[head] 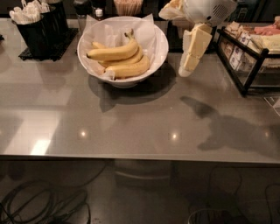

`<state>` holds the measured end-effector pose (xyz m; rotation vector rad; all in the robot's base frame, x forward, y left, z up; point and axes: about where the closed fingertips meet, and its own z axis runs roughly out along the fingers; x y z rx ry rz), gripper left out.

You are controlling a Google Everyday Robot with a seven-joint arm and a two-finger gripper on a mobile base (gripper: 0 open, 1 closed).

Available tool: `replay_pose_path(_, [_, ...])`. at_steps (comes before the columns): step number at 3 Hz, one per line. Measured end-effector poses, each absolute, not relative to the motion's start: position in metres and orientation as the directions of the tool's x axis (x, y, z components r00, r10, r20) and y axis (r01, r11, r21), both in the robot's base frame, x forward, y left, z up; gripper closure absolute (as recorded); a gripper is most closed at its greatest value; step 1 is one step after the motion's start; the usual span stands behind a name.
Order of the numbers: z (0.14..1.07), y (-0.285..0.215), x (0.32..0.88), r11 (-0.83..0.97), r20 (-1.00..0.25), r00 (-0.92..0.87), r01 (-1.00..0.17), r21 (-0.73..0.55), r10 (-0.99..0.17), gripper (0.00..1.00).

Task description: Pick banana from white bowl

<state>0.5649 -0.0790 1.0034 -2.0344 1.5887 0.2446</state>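
Note:
The white bowl [161,51], lined with crinkled white paper, stands at the back middle of the grey counter. It holds a small pile of yellow bananas. The banana [112,53] lies on top of the pile, long and gently curved, with its dark-tipped stem turned up at the right end. My gripper [189,61] hangs down from the white arm at the upper right. It is above the counter, just right of the bowl's rim, apart from the bowl and from the banana, and it holds nothing.
A black cutlery holder [40,27] on a black mat stands at the back left. A black wire rack [250,59] with packets stands at the right. A cup of wooden sticks [127,7] stands behind the bowl. The counter's front edge [140,156] runs across below.

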Motion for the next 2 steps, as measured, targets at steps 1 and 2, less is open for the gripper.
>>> replay_pose_path(1, [0.995, -0.058, 0.595, -0.243, -0.452, 0.357, -0.925, -0.292, -0.817, 0.0])
replay_pose_path(2, [0.99, -0.022, 0.633, -0.315, -0.466, 0.44, -0.893, -0.323, -0.768, 0.0])
